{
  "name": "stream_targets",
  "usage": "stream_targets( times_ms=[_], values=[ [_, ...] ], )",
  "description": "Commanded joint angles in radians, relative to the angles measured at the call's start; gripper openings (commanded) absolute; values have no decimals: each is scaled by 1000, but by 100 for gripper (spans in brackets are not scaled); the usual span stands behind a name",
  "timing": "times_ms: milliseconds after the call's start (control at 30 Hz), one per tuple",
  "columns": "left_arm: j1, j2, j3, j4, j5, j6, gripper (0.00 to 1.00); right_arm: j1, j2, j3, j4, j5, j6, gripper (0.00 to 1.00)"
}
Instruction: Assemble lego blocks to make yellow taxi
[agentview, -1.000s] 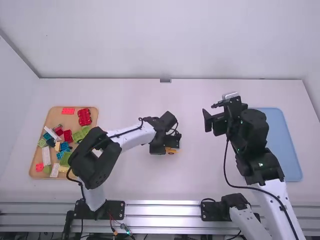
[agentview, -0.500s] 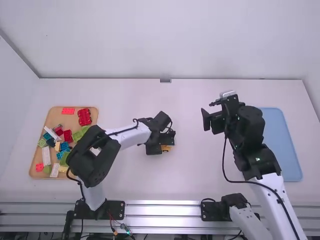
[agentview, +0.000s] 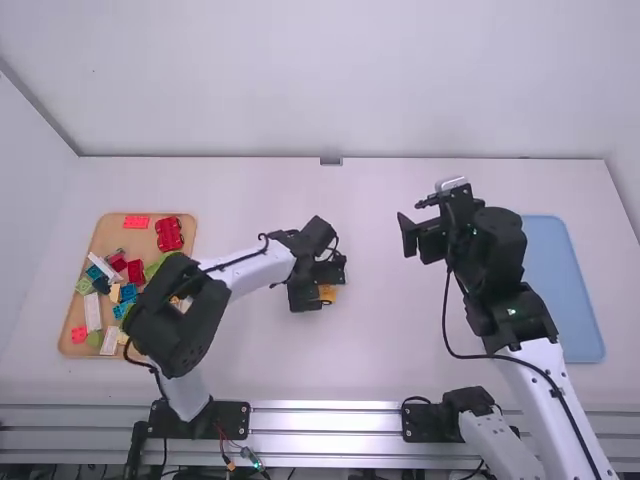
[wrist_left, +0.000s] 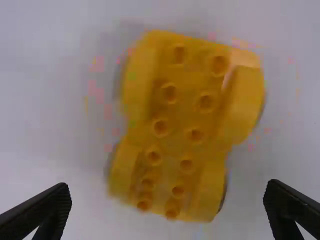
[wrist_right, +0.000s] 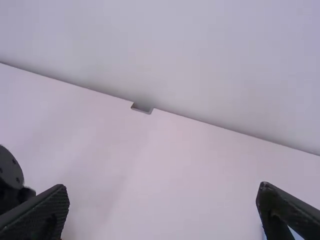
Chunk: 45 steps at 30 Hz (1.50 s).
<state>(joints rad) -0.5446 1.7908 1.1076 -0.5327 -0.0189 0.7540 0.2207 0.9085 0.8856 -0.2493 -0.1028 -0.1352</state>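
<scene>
In the high view my left gripper (agentview: 324, 296) is over the middle of the table, with the yellow car base (agentview: 328, 293) partly hidden beneath it. In the left wrist view the yellow piece (wrist_left: 182, 130), with studs on top and rounded fenders, lies between and beyond the widely parted fingers of my left gripper (wrist_left: 167, 210), touching neither. My right gripper (agentview: 420, 230) is held above the table, right of the middle; in the right wrist view the right gripper (wrist_right: 162, 210) has its fingers wide apart and nothing between them.
At the left, a wooden tray (agentview: 190, 225) holds many loose blocks, among them a red car base (agentview: 169, 234) and a red brick (agentview: 136, 222). A blue tray (agentview: 575, 290) lies at the right, partly behind the right arm.
The left gripper has shifted slightly left, and more of the yellow piece shows beside it. The right gripper has drifted a little to the left.
</scene>
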Motion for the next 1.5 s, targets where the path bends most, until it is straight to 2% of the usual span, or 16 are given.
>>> stream_targets(
  times_ms=[0, 200, 267, 400, 433, 500, 600, 667, 800, 867, 1000, 1133, 1233, 1300, 1367, 1467],
  values=[
    [106, -132, 42, -4, 10, -170, 99, 3, -12, 35, 7, -10, 4, 99],
    [404, -279, 37, -97, 130, -341, 99, 3, -12, 35, 9, -10, 3, 99],
    [564, -320, 31, -120, 154, -459, 99, 3, -6, 35, 9, -9, 4, 99],
    [803, -334, 23, -134, 155, -609, 99, 3, 17, 35, 18, -10, 4, 99],
    [814, -334, 23, -134, 153, -616, 99, 3, 19, 35, 20, -10, 4, 99],
    [964, -334, 11, -149, 51, -736, 99, 3, 38, 35, 34, -10, 3, 99],
    [1059, -334, 5, -186, -60, -838, 99, 3, 60, 35, 52, -10, 3, 99],
    [1119, -334, -3, -183, -79, -817, 99, 3, 74, 35, 61, -10, 3, 99],
    [1251, -331, -2, -174, 54, -649, 100, 3, 99, 35, 79, -10, 4, 98],
    [1322, -304, 1, -164, 127, -546, 96, 3, 110, 35, 93, -10, 7, 99],
    [1382, -217, 28, -195, 139, -415, 89, 3, 113, 35, 116, -11, 35, 99],
    [1373, -110, 64, -214, 132, -310, 84, 3, 111, 35, 132, -13, 34, 99],
    [1370, -21, 99, -186, 72, -339, 55, 3, 110, 35, 142, -13, 33, 99],
    [1370, 9, 114, -188, 67, -338, 57, 3, 107, 35, 141, -13, 33, 99],
    [1370, 56, 144, -193, 55, -337, 65, 3, 103, 35, 138, -13, 33, 99],
    [1383, 67, 148, -173, 66, -315, 64, 3, 103, 35, 142, -13, 33, 99]
  ],
)
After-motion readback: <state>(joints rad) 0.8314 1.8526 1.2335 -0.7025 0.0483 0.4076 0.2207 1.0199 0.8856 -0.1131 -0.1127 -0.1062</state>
